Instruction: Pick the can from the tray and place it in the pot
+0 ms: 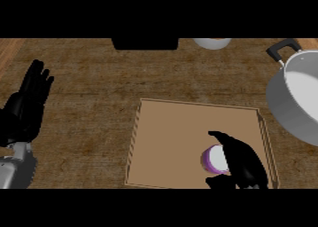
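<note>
1. Down in the tray's (180, 133) lower right part, the can (213, 158) stands upright, its pale end ringed in purple.
2. Right hand (243, 166) curls around the can from the right, not yet grasping it.
3. Left hand (27, 104) rests at the view's left, fingers straight, holding nothing.
4. Well apart at upper right, the pot (288, 111) sits on the counter (89, 88).
5. At the top edge are a black object (145, 43) and a pale round object (212, 43).

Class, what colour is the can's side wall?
Purple, with a pale top; the can shows in the head view.
</note>
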`<action>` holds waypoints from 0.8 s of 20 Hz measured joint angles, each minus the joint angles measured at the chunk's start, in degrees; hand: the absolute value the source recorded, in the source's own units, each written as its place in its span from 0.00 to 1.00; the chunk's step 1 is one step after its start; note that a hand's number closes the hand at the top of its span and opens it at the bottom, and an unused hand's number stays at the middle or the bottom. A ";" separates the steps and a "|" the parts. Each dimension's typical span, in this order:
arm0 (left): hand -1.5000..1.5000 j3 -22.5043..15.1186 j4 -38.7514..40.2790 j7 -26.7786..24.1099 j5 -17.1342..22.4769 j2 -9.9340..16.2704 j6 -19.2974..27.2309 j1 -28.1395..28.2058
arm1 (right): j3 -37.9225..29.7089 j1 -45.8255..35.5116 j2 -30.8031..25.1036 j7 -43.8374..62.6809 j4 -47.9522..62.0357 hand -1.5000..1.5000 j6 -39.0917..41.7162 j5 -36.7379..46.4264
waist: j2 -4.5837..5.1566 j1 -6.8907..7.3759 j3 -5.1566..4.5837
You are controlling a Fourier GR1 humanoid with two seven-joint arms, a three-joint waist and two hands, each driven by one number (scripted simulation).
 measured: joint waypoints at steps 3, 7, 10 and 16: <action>0.50 0.38 -0.65 -0.46 -0.39 -0.37 -0.71 1.17 | 0.49 -0.31 -0.68 -3.67 1.12 1.00 0.53 1.43 | -0.06 0.04 -0.06; 0.50 1.29 -1.52 0.74 -1.03 -0.89 -1.55 0.94 | -0.82 -0.87 0.20 -7.78 3.70 1.00 0.11 3.26 | -0.27 -0.02 -0.24; 0.50 1.58 -0.31 1.12 -2.12 -1.80 -1.35 -0.90 | -0.99 -0.39 0.87 -9.15 3.86 1.00 0.11 4.78 | -0.34 -0.13 -0.31; 0.50 2.26 -0.46 0.99 -2.94 -2.98 -1.99 -0.50 | 1.38 2.89 0.04 -11.93 -0.23 1.00 1.70 7.34 | -0.23 -0.37 -0.17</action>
